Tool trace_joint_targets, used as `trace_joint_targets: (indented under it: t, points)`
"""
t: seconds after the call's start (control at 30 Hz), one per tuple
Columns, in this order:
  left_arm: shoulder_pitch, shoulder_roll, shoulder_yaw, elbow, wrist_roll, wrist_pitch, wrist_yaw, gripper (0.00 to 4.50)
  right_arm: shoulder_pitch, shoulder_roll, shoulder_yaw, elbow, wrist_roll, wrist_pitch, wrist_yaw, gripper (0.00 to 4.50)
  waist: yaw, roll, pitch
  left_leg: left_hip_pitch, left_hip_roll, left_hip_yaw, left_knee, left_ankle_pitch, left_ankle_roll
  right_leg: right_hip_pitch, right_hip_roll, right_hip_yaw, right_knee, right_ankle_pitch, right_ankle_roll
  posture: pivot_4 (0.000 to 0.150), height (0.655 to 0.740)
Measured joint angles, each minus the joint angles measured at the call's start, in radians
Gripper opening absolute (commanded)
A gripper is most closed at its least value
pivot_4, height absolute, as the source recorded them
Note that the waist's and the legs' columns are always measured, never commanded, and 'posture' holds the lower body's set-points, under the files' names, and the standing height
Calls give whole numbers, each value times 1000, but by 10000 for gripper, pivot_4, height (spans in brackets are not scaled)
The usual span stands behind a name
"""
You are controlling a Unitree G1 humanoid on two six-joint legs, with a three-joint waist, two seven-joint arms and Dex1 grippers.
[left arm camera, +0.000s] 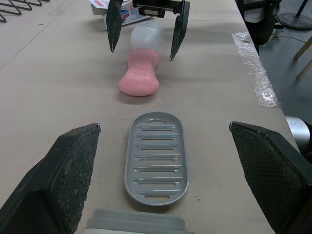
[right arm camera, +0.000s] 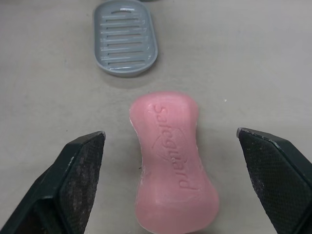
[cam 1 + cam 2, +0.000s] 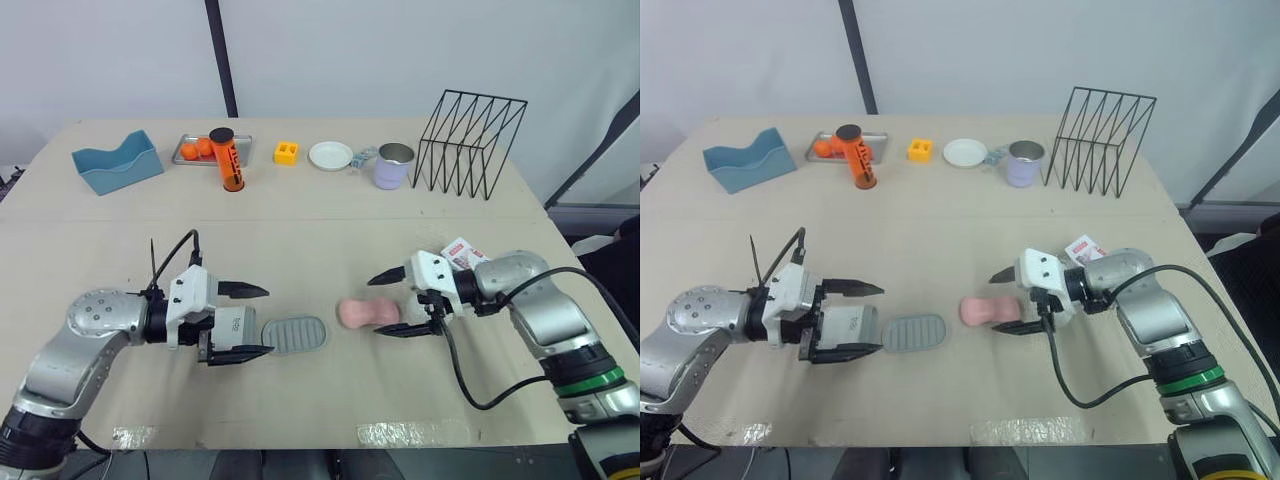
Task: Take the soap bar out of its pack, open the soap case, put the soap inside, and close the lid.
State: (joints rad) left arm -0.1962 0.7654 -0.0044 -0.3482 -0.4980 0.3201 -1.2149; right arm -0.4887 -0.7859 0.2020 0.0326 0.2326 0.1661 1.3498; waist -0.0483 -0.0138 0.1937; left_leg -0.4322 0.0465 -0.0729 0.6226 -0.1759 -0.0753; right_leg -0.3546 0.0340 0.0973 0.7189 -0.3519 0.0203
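The pink soap bar [image 3: 362, 313] lies bare on the table, its right end between the fingers of my open right gripper [image 3: 373, 306], which do not touch it. The grey slatted soap case tray [image 3: 296, 334] lies flat just left of the soap. My left gripper [image 3: 270, 320] is open at the tray's left end. A pale grey case part [image 3: 238, 323], seemingly the lid, sits between its fingers near the palm, ungripped. The red and white soap pack [image 3: 462, 252] lies behind my right wrist. The right wrist view shows the soap [image 2: 170, 156] and the tray [image 2: 126, 41] beyond it.
Along the table's far side stand a blue holder [image 3: 117, 161], a metal tray with orange fruit [image 3: 196, 150], an orange bottle [image 3: 227, 160], a yellow block [image 3: 286, 152], a white plate [image 3: 330, 155], a lilac mug [image 3: 393, 166] and a black wire rack [image 3: 470, 143].
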Motion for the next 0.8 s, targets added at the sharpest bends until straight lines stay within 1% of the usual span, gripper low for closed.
trace_joint_targets:
  t: [0.1,0.13,0.2,0.33,0.8]
  points:
    - [31,-11,-2,-2,9,-18,13,44942,-3,0,16,0,-24,-2,-4,45000,0,0,0,1,0,0,0,0,0,1,0,0,0,0,0,1500,7400]
    - [48,-38,-14,-2,21,-46,29,44942,-11,10,43,2,-61,-14,-13,45000,0,0,0,1,0,0,0,0,0,1,0,0,0,0,0,1500,7400]
    - [64,-56,-31,-8,32,-61,47,44942,-21,20,72,11,-103,-14,-29,45000,0,0,0,1,0,0,0,0,0,1,0,0,0,0,0,1500,7400]
    - [91,-77,-44,-25,48,-86,61,44942,-31,33,86,22,-134,-9,-47,45000,0,0,0,1,0,0,0,0,0,1,0,0,0,0,0,1500,7400]
    - [92,-79,-72,-46,61,-79,96,44942,-43,51,105,32,-161,34,-47,45000,0,0,0,1,0,0,-1,0,0,1,0,0,0,0,0,1500,7400]
